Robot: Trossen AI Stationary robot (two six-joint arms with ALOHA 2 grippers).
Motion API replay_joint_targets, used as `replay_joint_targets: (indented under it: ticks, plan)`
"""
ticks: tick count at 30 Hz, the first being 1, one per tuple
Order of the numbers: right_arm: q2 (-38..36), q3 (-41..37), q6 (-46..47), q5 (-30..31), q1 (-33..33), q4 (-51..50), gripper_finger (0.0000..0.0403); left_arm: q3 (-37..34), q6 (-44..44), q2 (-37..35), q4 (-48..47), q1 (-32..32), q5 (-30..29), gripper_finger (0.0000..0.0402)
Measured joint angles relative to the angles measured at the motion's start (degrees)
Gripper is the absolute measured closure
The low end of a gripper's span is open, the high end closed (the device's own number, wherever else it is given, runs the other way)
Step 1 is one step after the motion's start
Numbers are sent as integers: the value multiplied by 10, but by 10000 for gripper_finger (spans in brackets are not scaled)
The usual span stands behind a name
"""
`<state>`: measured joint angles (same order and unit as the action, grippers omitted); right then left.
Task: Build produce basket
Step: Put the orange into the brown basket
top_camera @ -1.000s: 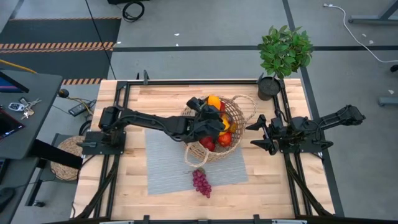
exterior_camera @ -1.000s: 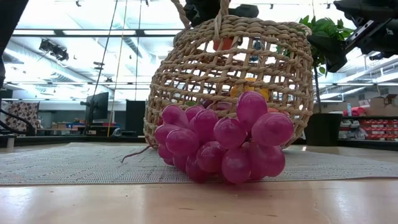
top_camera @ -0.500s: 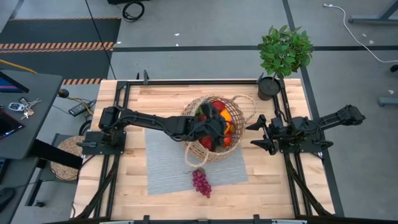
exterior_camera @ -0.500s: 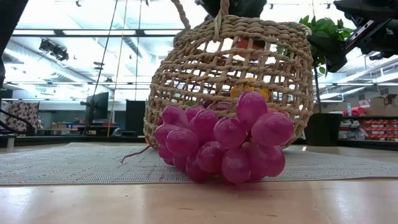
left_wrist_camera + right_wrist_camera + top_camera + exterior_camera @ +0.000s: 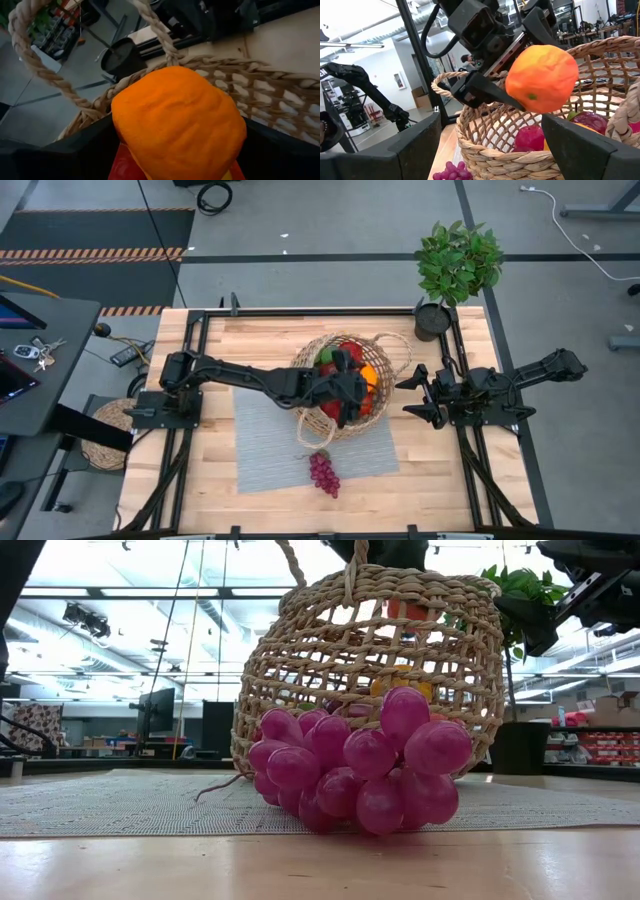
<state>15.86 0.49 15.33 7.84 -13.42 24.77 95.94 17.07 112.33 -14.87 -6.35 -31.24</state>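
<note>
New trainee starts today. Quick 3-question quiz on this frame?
1. True or false: the grapes are inside the basket.
2. What does the left gripper hold over the basket? A) pear B) orange C) pepper
3. Where does the right gripper wait?

Key:
1. False: they lie on the mat in front of it.
2. B, the orange.
3. Beside the basket, on its right, jaws open, empty.

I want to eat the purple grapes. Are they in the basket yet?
Out. The grapes lie on the grey mat, in front of the basket, with no gripper near them.
</note>
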Motion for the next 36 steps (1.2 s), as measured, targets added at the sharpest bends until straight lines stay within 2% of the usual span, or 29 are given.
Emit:
replay_joint_targets:
  ticks: [26,30,32,36]
  plan:
    - [0,0,0,0,0,0,55,0,-2,0,11,14,-3,60]
    - [0,0,0,0,0,0,55,0,-35,0,9,14,-3,60]
    - [0,0,0,0,0,0,55,0,-43,0,2,16,14,60]
    - [0,0,0,0,0,0,55,0,-88,0,-47,39,92,61]
